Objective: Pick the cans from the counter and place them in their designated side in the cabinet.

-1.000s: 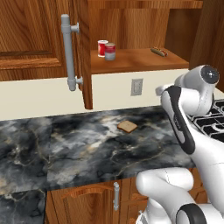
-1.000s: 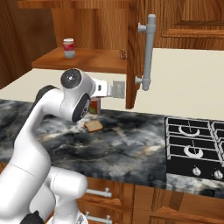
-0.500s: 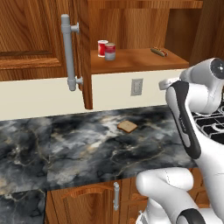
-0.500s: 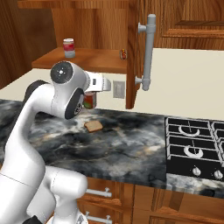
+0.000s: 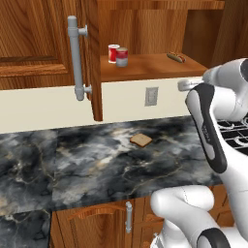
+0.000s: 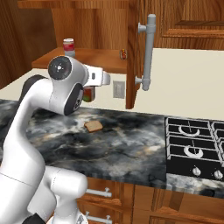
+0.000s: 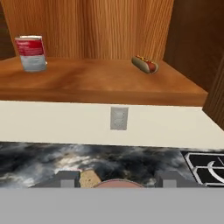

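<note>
Left base view, marbled counter (image 5: 87, 164), open cabinet (image 5: 145, 68)

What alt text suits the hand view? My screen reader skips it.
Reddish-brown wooden cabinet shelf holding a cream-grey, red-banded can at left and a hot dog at right, above a cream wall with a grey outlet and dark marbled counter.

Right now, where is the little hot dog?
The small hot dog in a bun lies on the right part of the reddish-brown wooden cabinet's shelf, across from the pale cream-grey can with a red top band on the left, above the grey wall outlet.
</note>
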You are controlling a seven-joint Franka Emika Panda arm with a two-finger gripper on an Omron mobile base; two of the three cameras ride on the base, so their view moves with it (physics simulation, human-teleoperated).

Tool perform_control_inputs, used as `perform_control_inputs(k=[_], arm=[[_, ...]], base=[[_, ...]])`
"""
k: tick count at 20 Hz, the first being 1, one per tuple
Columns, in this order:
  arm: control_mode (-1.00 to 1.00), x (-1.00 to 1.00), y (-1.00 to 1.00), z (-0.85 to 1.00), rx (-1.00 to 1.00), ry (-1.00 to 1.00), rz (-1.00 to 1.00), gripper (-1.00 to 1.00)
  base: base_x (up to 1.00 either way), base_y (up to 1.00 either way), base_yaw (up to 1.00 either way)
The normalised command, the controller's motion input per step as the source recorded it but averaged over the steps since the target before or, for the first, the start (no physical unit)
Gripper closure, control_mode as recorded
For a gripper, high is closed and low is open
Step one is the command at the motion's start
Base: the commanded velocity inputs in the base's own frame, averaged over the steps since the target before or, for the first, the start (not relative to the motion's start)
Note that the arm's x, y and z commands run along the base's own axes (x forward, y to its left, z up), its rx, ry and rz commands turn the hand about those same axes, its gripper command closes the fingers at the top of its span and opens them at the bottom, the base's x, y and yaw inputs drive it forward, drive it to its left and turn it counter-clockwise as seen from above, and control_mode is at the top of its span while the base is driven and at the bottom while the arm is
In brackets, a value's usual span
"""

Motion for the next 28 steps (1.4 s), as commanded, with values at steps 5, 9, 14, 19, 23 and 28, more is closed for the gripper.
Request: perform_control_inputs(k=[5,9,14,19,23,28], arm=[[-1.0,0.0,0.12,0.26,0.03,-0.06,0.0,1.0],[-1.0,0.0,0.18,0.27,0.02,-0.06,0.0,1.0],[-1.0,0.0,0.17,0.22,0.01,-0.06,0.0,1.0],[-1.0,0.0,0.14,0.16,0.01,-0.05,0.0,1.0],[-1.0,0.01,0.15,0.13,0.01,-0.04,0.0,1.0],[-1.0,0.04,0.16,0.09,0.01,-0.04,0.0,1.0]], base=[[0.0,0.0,0.0],[0.0,0.0,0.0],[0.0,0.0,0.0],[0.0,0.0,0.0],[0.0,0.0,0.0],[0.0,0.0,0.0]])
